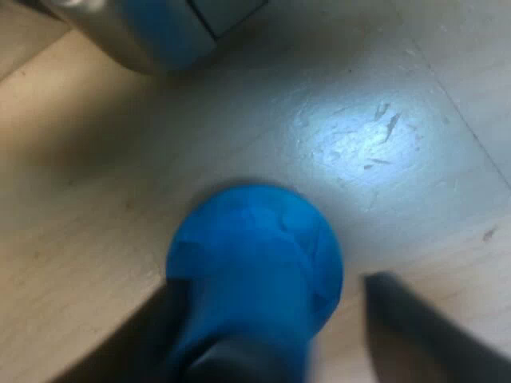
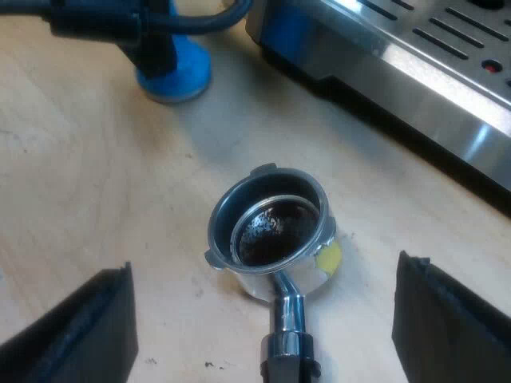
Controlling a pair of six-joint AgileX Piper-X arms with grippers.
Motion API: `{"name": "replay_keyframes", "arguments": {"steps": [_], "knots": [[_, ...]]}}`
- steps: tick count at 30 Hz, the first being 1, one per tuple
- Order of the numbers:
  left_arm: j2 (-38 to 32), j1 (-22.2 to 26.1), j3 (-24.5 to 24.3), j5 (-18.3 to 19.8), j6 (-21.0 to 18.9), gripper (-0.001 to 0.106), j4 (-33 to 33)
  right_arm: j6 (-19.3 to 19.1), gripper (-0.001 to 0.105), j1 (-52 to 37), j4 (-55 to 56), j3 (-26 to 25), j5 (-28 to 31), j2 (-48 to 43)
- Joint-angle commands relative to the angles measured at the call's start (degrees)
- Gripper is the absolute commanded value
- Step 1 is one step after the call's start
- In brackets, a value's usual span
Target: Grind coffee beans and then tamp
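1. The metal holder [image 2: 255,281] lies on the worktop [image 2: 96,183] with its basket facing up. Dark ground coffee [image 2: 271,227] sits in the bottom of it. Its handle [image 2: 287,351] points back toward our right wrist, and a small yellow mark [image 2: 328,257] shows on its side.
2. Our right hand [image 2: 265,267] hovers over the holder with its two black fingers [image 2: 88,319] spread wide. One finger is on each side, both well apart from the metal and touching nothing.
3. The blue tamper [image 2: 172,73] stands upright on its base on the worktop, beyond the holder and near the corner of the espresso machine [image 2: 399,56].
4. Our left hand [image 1: 271,287] is down at the tamper [image 1: 255,263], whose round blue top sits between the fingers. One finger [image 1: 160,327] is at or just beside the blue. The other stands apart, with a strip of worktop showing between, so this hand is parted and not clamped.
5. The machine's steel front edge and slotted tray run past the holder, close to it but apart. Blue from the tamper reflects in the machine's corner [image 1: 144,32].
6. The worktop [image 1: 80,199] is pale wood with visible grain. A bright scuffed patch of glare [image 1: 363,140] lies just beyond the tamper.
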Motion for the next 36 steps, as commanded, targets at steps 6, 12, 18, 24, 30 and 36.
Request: {"name": "replay_keyframes", "arguments": {"steps": [6,12,18,24,30,36], "knots": [[-1.3,0.1,-0.8,-0.5,0.0,0.063,2.4,-0.6,0.069,-0.2,0.1,-0.4,-7.0,-0.2],[-8.7,0.1,-3.4,-3.7,0.0,0.063,6.6,-0.6,0.069,-0.2,2.5,-2.7,-9.0,-0.8],[-22.9,0.1,-4.9,-4.0,-0.4,0.063,6.6,-1.8,0.069,-0.2,15.3,-9.9,-9.4,-2.5],[-34.9,0.1,-8.7,-3.7,-0.7,0.063,6.4,-2.8,0.069,-0.5,33.6,-19.4,-9.4,-4.3],[-38.3,0.9,-14.0,2.2,-6.2,0.063,6.4,-2.8,0.069,-10.9,47.1,-29.7,-11.2,-4.4],[-37.1,10.9,-18.6,8.8,-9.2,0.063,6.1,-3.7,0.069,-28.5,52.9,-36.8,-18.0,-4.6]]}}
